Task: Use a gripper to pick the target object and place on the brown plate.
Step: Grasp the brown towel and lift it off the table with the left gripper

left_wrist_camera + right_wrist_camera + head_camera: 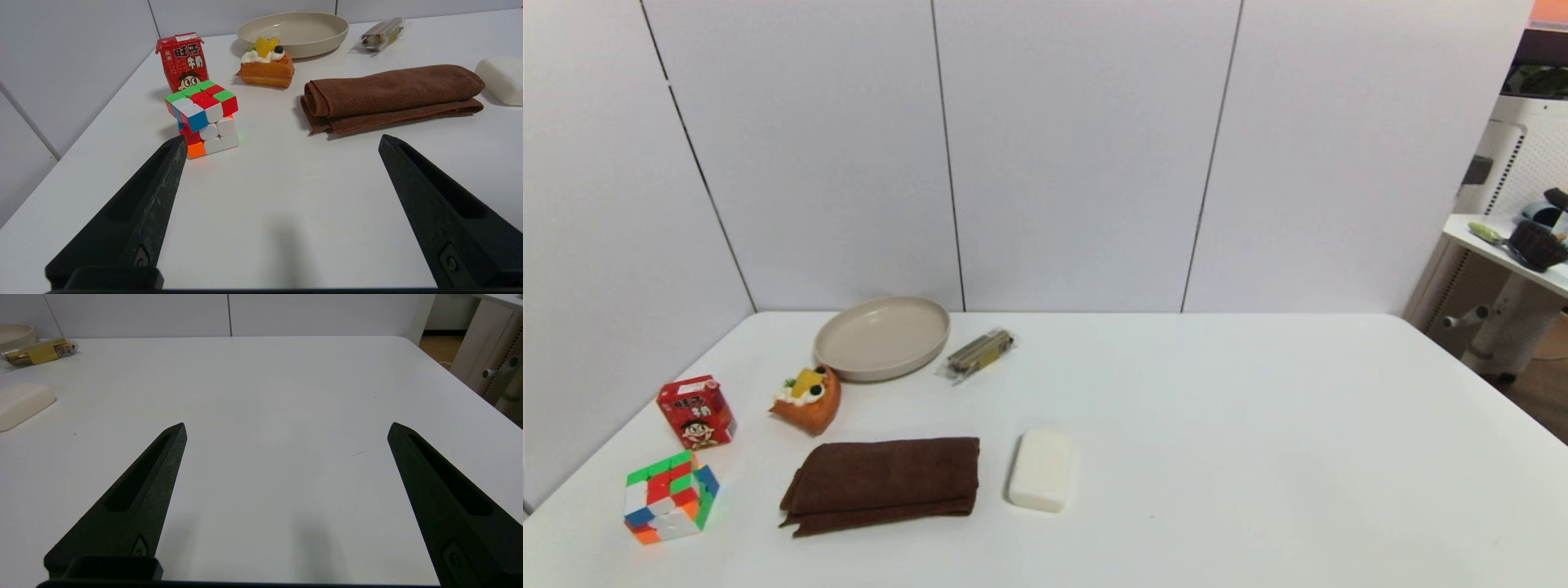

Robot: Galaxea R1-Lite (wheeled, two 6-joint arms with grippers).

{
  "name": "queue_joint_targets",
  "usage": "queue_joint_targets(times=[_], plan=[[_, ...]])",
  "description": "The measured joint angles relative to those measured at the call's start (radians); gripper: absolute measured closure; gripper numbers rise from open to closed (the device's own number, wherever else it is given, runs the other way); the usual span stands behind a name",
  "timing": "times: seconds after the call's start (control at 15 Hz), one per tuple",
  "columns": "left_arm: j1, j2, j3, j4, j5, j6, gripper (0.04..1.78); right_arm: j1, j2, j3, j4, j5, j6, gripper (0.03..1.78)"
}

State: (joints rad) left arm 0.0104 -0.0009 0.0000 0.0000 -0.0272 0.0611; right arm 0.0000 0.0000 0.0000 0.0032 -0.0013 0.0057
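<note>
The dark brown folded towel (882,482) lies near the table's front, left of centre; it also shows in the left wrist view (392,96). The beige-tan plate (882,336) stands empty at the back, beyond the towel, and shows in the left wrist view (294,30). Neither gripper shows in the head view. My left gripper (282,141) is open and empty, low over the table, short of the towel. My right gripper (286,428) is open and empty over bare table to the right.
A white soap-like bar (1041,469) lies right of the towel. A cake slice (807,398), a red milk carton (696,412) and a puzzle cube (670,496) stand to the left. A wrapped snack (978,353) lies right of the plate. Walls close the back and left.
</note>
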Motion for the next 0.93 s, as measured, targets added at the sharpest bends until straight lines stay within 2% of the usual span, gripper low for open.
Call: queue_joint_targets(times=[0.73,0.93], plan=[[0.0,0.001,0.0,-0.002,0.027,-0.067,0.13,0.0,0.0,0.0,0.0,0.0,0.0,0.11],[0.0,0.074,-0.028,-0.001,0.026,-0.046,0.13,0.0,0.0,0.0,0.0,0.0,0.0,0.11]])
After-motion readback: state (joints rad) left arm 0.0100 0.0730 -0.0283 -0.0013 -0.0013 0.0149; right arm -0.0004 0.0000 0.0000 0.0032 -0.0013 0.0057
